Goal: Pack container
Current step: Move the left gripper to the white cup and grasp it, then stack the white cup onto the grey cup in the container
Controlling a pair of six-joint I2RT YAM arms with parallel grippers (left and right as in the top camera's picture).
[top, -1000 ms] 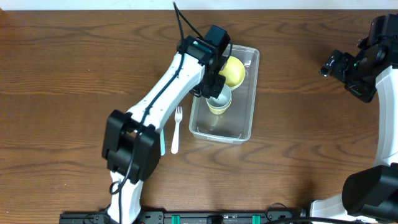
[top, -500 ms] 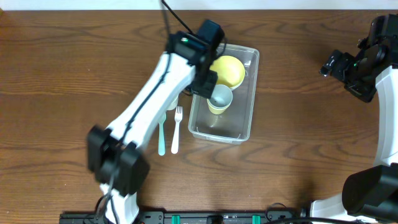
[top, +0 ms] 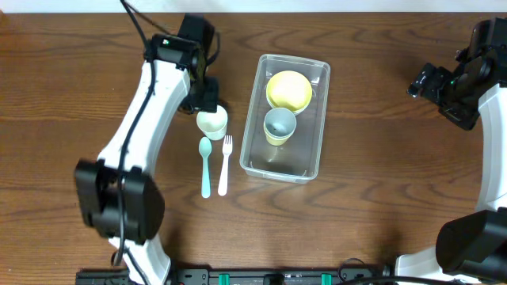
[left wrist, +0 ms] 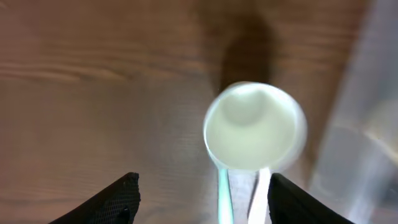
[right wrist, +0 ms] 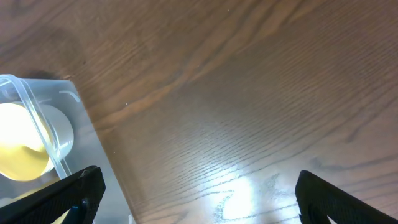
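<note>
Container (top: 289, 161): clear thin plastic, judged light, fairly stiff, slick; best grip at rim. Left hand (left wrist: 204, 198) spread, empty, near cup (top: 211, 122). Right hand (right wrist: 198, 193) spread, empty.

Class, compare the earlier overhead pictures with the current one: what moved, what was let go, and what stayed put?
The left claw left the container, swinging away left, and now hangs open above the pale cup on the table. The yellow cup it was over stays in the container, beside the yellow bowl. Container, fork and right claw are unchanged.
</note>
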